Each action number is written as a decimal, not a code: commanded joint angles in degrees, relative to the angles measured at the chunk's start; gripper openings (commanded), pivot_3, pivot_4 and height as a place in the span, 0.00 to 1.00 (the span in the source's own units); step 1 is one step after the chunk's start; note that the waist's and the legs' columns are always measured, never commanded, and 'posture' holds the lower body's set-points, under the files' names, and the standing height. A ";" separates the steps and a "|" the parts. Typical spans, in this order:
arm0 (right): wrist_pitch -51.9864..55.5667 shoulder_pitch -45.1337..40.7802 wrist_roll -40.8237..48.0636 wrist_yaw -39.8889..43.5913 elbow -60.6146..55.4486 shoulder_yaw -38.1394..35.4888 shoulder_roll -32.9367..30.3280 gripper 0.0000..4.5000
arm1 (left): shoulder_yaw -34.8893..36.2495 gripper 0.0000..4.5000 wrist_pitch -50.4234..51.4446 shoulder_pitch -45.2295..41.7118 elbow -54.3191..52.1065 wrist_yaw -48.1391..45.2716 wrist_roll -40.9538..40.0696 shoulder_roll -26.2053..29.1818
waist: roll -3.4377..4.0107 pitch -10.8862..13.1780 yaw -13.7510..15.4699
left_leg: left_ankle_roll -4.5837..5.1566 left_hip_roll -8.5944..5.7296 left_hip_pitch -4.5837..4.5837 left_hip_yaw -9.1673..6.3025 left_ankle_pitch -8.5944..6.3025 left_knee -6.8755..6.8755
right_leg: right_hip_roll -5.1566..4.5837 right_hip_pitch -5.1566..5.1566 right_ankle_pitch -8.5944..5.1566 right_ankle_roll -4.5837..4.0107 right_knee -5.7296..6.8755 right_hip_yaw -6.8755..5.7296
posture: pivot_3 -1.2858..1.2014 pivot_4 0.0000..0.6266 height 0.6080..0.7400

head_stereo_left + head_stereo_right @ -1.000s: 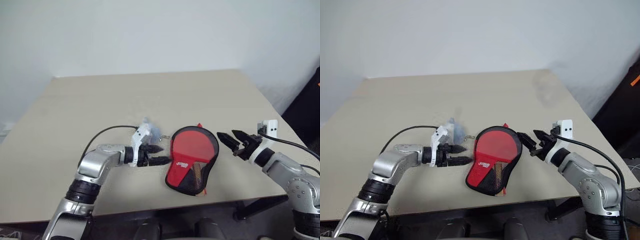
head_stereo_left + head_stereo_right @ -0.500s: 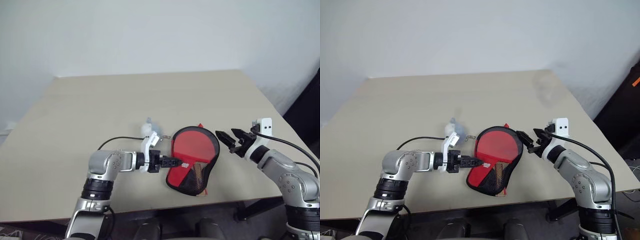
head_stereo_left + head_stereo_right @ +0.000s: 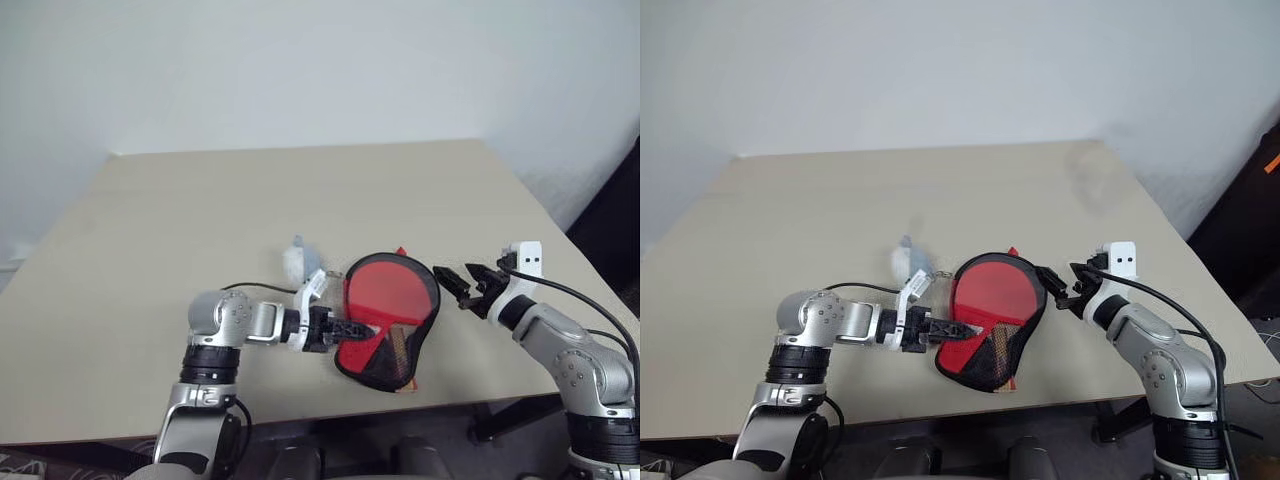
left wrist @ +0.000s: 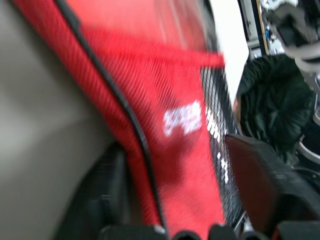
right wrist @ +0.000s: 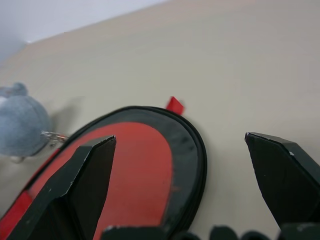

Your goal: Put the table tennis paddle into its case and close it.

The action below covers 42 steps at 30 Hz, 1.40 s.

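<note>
Left gripper (image 3: pixel 352 327) is closing on the case's (image 3: pixel 385 322) red left edge, fingers either side of the zipper rim. Case is lying flat near the table's (image 3: pixel 200 210) front edge, long axis running front to back, round end pointing away, narrow end toward the robot. Red paddle (image 3: pixel 388 292) is showing through the clear window; red logo panel, black mesh below. Right gripper (image 3: pixel 456 282) is hovering wide open, holding nothing, just beside the case's right rim. Beige tabletop, plain white wall (image 3: pixel 300 70).
</note>
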 commanded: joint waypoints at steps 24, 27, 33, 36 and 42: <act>-0.35 -1.22 -5.42 -2.24 -2.06 -1.52 -0.01 1.00 | -12.35 0.00 -8.01 -6.41 12.16 -2.41 -1.53 -9.06 | 0.10 -0.06 0.31 | 0.00 -0.21 0.01 -0.12 0.00 0.09 | -0.12 0.27 0.00 0.03 -0.15 0.01 | 0.52 0.00 1.00; -0.64 -0.99 -5.92 -2.35 -2.18 -1.13 0.29 1.00 | -17.43 0.00 -11.81 -6.27 10.99 -3.85 0.82 -8.08 | 0.13 -0.08 0.31 | 0.00 -0.21 0.02 -0.12 0.00 0.09 | -0.12 0.27 0.00 0.04 -0.16 0.02 | 0.52 0.00 1.00; -0.81 -1.54 -6.56 -2.39 -1.83 -0.94 0.84 1.00 | -17.82 0.00 -15.41 -6.16 7.95 -6.70 1.29 -4.69 | 0.15 -0.09 0.20 | 0.00 -0.23 0.06 -0.14 0.00 0.11 | -0.12 0.36 -0.01 0.05 -0.19 0.03 | 0.52 0.00 1.00; -1.09 -1.94 -6.93 -2.18 -1.34 -0.95 0.90 1.00 | -17.52 0.24 -15.20 -5.91 4.46 -8.88 0.12 -1.51 | 0.18 -0.08 -0.05 | 0.00 -0.22 -0.03 -0.13 0.00 0.08 | -0.11 0.19 0.00 0.05 -0.15 0.04 | 0.52 0.00 1.00; -1.65 -3.11 -7.12 -2.14 -0.40 -1.63 1.08 1.00 | -19.43 0.70 -16.55 -4.40 -5.29 -13.95 -1.27 6.71 | 0.26 -0.05 -0.99 | 0.00 -0.18 -0.03 -0.12 0.00 -0.04 | -0.08 0.09 0.00 0.05 -0.09 0.07 | 0.52 0.00 1.00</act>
